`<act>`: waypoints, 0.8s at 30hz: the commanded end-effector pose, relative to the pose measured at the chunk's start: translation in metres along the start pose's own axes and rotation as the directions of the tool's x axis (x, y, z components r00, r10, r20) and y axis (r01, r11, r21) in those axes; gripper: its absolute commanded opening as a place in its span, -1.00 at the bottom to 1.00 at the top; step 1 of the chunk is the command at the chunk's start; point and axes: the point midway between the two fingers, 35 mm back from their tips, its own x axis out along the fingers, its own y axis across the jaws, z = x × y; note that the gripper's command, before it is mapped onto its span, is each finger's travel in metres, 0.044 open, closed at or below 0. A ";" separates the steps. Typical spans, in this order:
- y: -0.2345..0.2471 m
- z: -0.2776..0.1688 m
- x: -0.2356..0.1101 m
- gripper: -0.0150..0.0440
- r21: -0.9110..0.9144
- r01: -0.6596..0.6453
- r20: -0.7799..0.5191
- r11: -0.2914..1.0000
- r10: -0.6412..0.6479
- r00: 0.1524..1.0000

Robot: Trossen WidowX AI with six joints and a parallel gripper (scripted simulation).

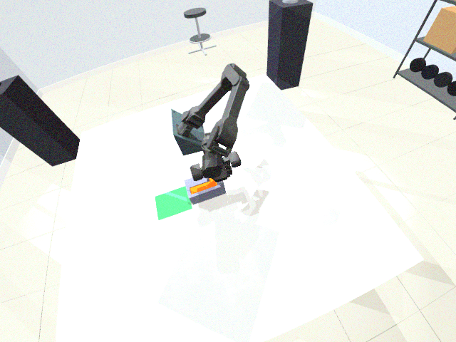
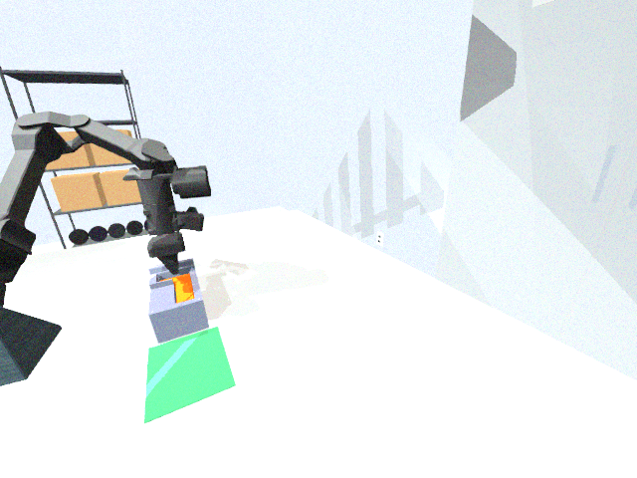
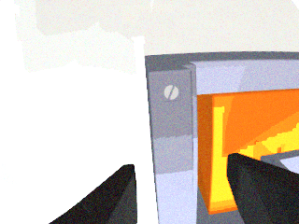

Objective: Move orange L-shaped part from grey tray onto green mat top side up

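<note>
The grey tray stood beside the green mat, the orange L-shaped part seated in its pocket. The gripper, half-open and empty, hung over the part's far end; the press should land squarely there, straight down.

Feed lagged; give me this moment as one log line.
phase: pressing | pincer: part open, empty, one fingertip on orange part | part: in grey tray | green mat: unused
</note>
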 end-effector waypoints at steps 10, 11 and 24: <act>0.001 0.000 0.020 0.12 0.006 -0.006 0.001 1.000 0.006 1.000; 0.001 0.000 0.021 0.12 0.006 -0.006 0.001 1.000 0.006 1.000; 0.001 0.000 0.037 0.12 0.006 -0.008 0.002 1.000 0.008 1.000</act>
